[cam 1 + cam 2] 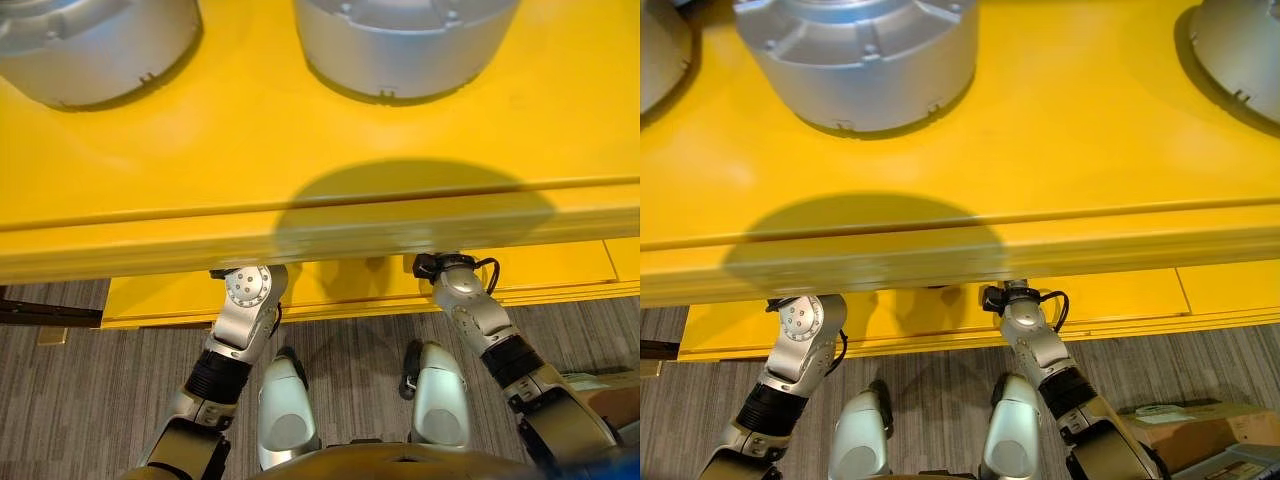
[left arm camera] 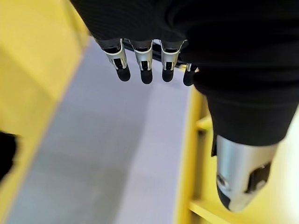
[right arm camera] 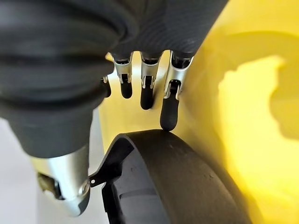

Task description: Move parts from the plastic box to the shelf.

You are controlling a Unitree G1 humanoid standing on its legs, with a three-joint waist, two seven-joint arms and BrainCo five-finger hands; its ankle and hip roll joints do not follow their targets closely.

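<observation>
Two round silver-grey parts (image 1: 95,45) (image 1: 405,45) stand on the top of the yellow shelf (image 1: 300,150). Both arms reach in under the shelf's front edge, which hides the hands in the eye views. My left hand (image 2: 145,63) has straight fingers with nothing between them and the thumb; past it lies a grey surface between yellow frame members. My right hand (image 3: 145,88) hangs with straight fingers over a dark round part (image 3: 168,182). One fingertip (image 3: 168,116) touches the part's rim, with a yellow surface just behind.
A lower yellow level (image 1: 350,285) runs beneath the shelf's front beam. Grey striped carpet (image 1: 60,400) covers the floor. A cardboard box (image 1: 1200,430) sits at the lower right. A third silver part (image 1: 1240,50) stands on the shelf top further right.
</observation>
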